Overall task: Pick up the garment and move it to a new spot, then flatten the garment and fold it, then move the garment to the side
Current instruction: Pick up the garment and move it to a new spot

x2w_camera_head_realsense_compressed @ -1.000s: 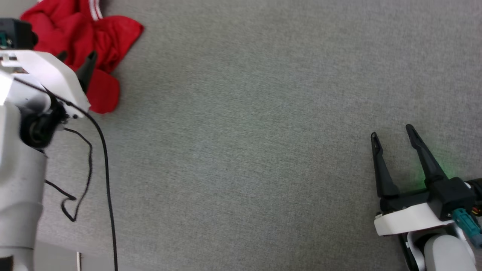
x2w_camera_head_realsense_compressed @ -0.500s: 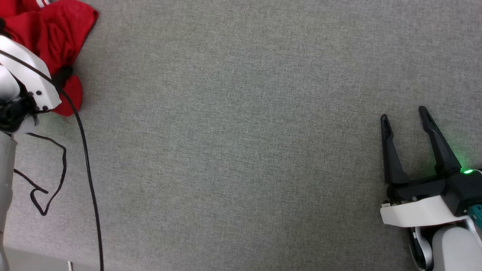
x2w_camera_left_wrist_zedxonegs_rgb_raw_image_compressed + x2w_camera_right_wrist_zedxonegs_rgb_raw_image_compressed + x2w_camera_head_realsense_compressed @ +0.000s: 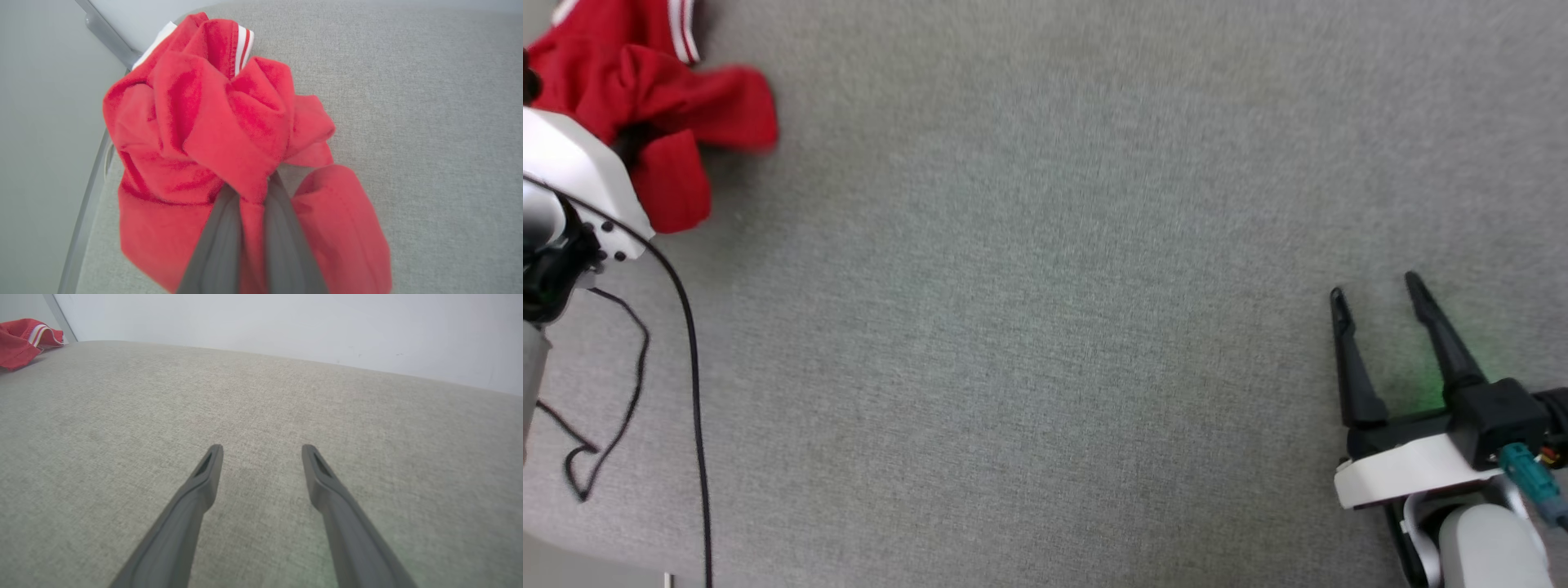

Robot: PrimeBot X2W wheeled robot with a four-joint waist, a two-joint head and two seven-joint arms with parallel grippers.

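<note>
- Garment (image 3: 662,98), bunched at the surface's (image 3: 1045,327) far left corner, is cut off by the head view's edge, its print lost in folds.
- Left end effector (image 3: 251,192) is clamped on a red fold, with its tips buried in cloth.
- Right end effector (image 3: 1374,287) hovers spread and empty over the near right part.

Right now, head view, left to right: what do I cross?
garment, bunched at the top left → grey fabric surface → right gripper, open, at the lower right. The left arm and its cable overlap the garment, so they are left out.
</note>
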